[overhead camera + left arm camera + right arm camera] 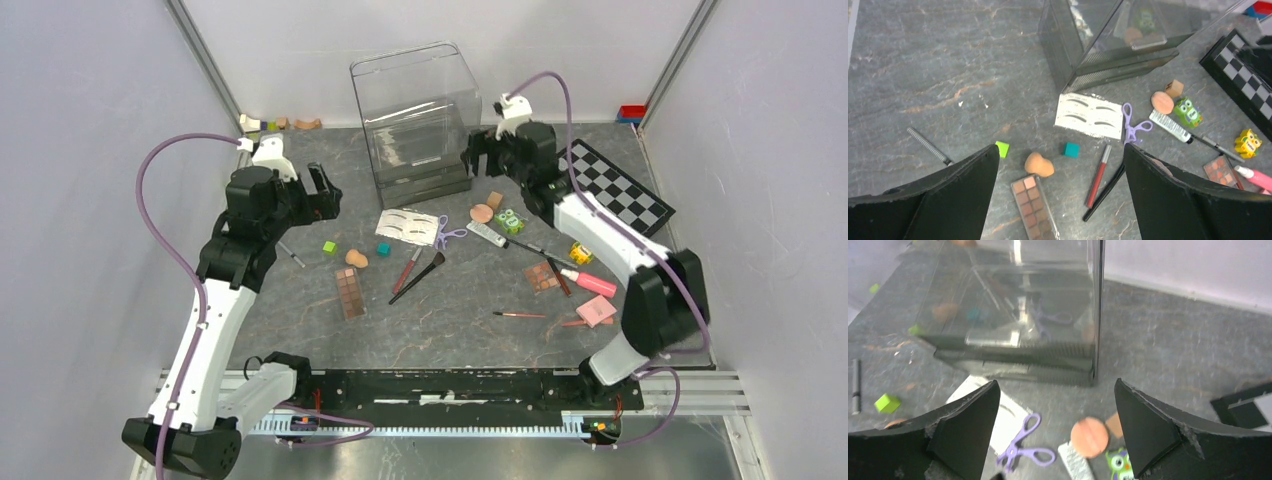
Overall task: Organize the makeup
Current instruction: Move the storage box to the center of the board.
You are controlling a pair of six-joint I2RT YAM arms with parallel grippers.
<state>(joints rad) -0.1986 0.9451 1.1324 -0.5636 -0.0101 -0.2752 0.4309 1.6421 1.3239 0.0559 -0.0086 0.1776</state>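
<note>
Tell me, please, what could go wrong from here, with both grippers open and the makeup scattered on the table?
1. The right gripper hangs close to the clear box; a careless swing could shove it.
2. The white eyebrow card lies flat with the lilac scissors right at its edge; pinching it may fail or drag the scissors.
3. A green toy sits beside the round peach pad; the wrong one might get picked.
</note>
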